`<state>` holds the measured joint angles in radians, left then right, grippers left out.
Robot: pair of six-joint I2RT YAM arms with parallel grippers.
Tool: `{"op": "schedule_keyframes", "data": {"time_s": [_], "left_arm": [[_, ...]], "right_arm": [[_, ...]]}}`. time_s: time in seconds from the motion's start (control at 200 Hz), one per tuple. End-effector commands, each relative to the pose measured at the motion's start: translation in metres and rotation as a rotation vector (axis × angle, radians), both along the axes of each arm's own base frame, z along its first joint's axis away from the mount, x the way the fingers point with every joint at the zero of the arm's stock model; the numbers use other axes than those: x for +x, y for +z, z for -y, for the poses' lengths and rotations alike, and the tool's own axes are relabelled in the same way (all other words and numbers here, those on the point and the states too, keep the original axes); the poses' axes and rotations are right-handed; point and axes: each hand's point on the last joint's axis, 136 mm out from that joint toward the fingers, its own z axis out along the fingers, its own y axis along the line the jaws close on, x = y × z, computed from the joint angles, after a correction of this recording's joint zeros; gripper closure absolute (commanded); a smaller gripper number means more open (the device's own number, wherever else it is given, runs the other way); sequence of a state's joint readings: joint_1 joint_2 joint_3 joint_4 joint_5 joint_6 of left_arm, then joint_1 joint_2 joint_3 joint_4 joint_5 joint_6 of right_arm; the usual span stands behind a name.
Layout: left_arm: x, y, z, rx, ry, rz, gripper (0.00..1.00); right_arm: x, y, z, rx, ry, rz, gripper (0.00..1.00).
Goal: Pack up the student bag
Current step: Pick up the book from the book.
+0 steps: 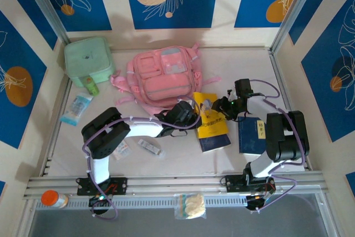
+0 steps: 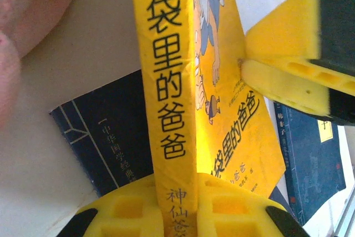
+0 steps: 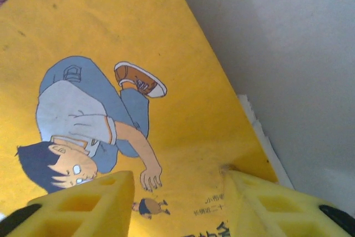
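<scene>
The pink student bag [image 1: 161, 76] lies at the back centre of the table, its fabric edging into the left wrist view [image 2: 33, 9]. Just right of it is a yellow book [image 1: 212, 126] with a cartoon boy on its cover [image 3: 166, 43]. My left gripper [image 1: 187, 116] is shut on the book's spine [image 2: 166, 81], which runs up between its fingers [image 2: 186, 187]. My right gripper [image 1: 221, 108] is open [image 3: 177, 184]; one of its fingertips [image 3: 233, 178] presses the cover near the page edge, as the left wrist view also shows [image 2: 277, 79].
A dark blue book [image 1: 217, 144] lies under the yellow one, and another [image 1: 252, 134] lies beside the right arm. At the back left are a mint-green case [image 1: 87, 59], a green bottle [image 1: 91, 86] and a blue packet [image 1: 76, 108]. Small packets [image 1: 148, 146] lie near the left arm.
</scene>
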<state>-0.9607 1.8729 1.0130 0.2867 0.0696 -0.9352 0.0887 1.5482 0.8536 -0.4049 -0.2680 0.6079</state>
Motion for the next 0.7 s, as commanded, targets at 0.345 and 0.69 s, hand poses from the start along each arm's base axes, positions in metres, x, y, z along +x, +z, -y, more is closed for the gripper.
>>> {"op": "schedule_keyframes", "data": {"time_s": [0.345,0.69], "left_arm": [[0.001,0.166,-0.030,-0.162,-0.072,0.243,1.00],[-0.001,0.271,-0.119,-0.316,-0.116,0.404,1.00]], "right_arm": [[-0.009,0.136,-0.022,0.136,0.107,0.301,0.14],[-0.023,0.228,-0.070,0.413,0.341,0.523,0.01]]}}
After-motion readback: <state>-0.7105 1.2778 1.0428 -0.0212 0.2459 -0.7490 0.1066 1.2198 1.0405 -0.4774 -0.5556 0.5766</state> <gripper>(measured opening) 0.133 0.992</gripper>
